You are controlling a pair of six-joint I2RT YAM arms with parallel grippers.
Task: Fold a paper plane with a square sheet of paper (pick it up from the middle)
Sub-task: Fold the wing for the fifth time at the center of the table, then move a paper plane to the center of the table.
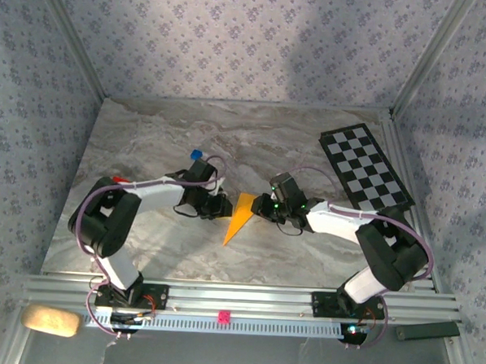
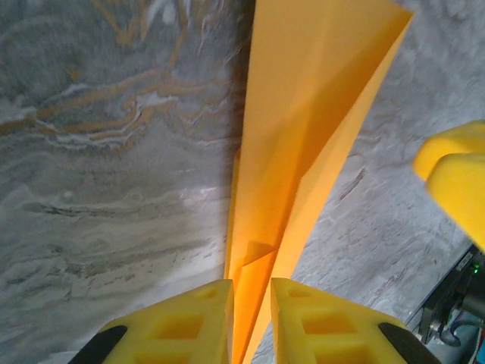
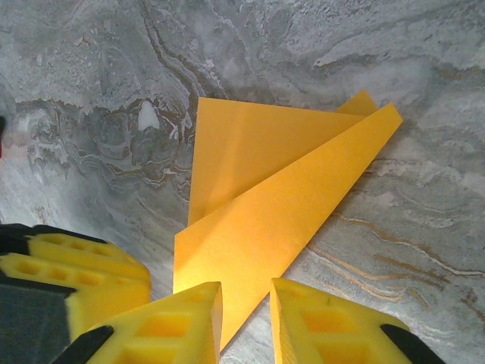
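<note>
The paper plane point(image 1: 239, 217), a narrow orange-yellow dart, lies on the marble table point(image 1: 147, 136) between the two arms, its point toward the near edge. My left gripper point(image 1: 223, 207) sits at its left side. In the left wrist view the plane point(image 2: 303, 152) has its folded ridge running between the slightly parted jaws of that gripper point(image 2: 251, 303), which stands open. My right gripper point(image 1: 262, 207) is at the plane's right side. In the right wrist view the plane's wing point(image 3: 265, 205) reaches under the narrow gap of that open gripper point(image 3: 246, 311).
A black-and-white checkered board point(image 1: 366, 168) lies at the back right. A tiny blue cube point(image 1: 197, 155) sits behind the left arm. The right gripper's yellow finger point(image 2: 455, 174) and the left gripper's finger point(image 3: 76, 280) stand close beside the plane.
</note>
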